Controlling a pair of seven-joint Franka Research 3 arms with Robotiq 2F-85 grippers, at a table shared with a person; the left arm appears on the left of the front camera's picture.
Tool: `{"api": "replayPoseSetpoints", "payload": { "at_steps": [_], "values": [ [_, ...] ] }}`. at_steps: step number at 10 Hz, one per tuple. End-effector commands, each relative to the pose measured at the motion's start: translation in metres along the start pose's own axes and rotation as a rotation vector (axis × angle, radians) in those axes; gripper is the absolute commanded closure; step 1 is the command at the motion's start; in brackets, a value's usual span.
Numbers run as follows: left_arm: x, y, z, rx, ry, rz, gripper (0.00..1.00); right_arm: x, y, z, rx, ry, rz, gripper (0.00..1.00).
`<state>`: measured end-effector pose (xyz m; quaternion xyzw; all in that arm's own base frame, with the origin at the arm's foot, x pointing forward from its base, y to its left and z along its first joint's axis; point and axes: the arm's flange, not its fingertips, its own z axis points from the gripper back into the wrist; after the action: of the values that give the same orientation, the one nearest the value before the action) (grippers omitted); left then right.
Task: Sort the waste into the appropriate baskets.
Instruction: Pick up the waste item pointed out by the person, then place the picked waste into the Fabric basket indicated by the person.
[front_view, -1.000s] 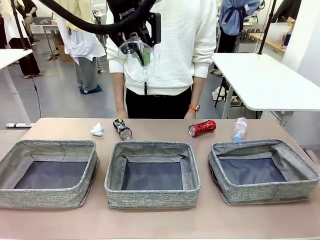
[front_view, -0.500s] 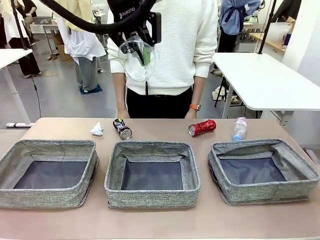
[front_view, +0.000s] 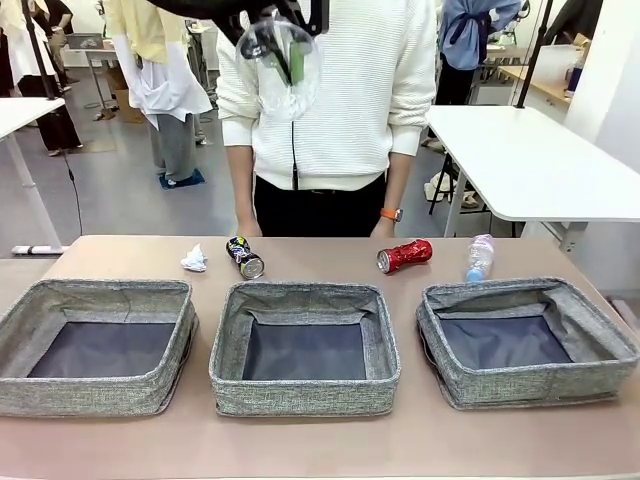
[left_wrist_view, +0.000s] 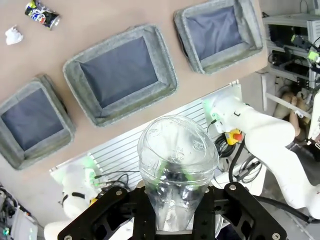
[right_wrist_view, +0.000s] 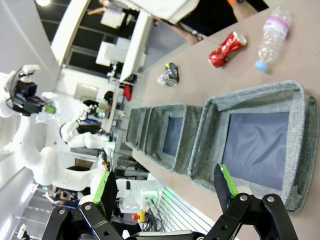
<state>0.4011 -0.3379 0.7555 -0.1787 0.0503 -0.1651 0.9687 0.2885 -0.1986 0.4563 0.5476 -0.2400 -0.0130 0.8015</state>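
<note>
In your front view, the top edge cuts off the left pincer (front_view: 290, 50) at 12 o'clock, so its body above the clear plastic cup (front_view: 265, 45) is lost to you. In the left wrist view, the cup's lower end is buried between the fingers (left_wrist_view: 142, 210), and the green pads (left_wrist_view: 190, 176) are a smear through the plastic. There, the basket (left_wrist_view: 65, 125) at 8 o'clock runs off the left edge. The print on the dark can (front_view: 245, 258) and on the bottle (front_view: 480, 258) is too small to read.
</note>
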Motion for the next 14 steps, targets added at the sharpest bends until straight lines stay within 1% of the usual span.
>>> {"api": "replayPoseSetpoints", "payload": {
  "at_steps": [1,14],
  "values": [
    [-0.0010,0.0047,-0.0047,0.006,0.002,-0.013,0.92,0.0029,0.0010,-0.0004,0.018,-0.016,0.026,0.00],
    [-0.0010,0.0047,-0.0047,0.006,0.002,-0.013,0.92,0.0029,0.0010,-0.0004,0.018,-0.016,0.026,0.00]
  ]
}}
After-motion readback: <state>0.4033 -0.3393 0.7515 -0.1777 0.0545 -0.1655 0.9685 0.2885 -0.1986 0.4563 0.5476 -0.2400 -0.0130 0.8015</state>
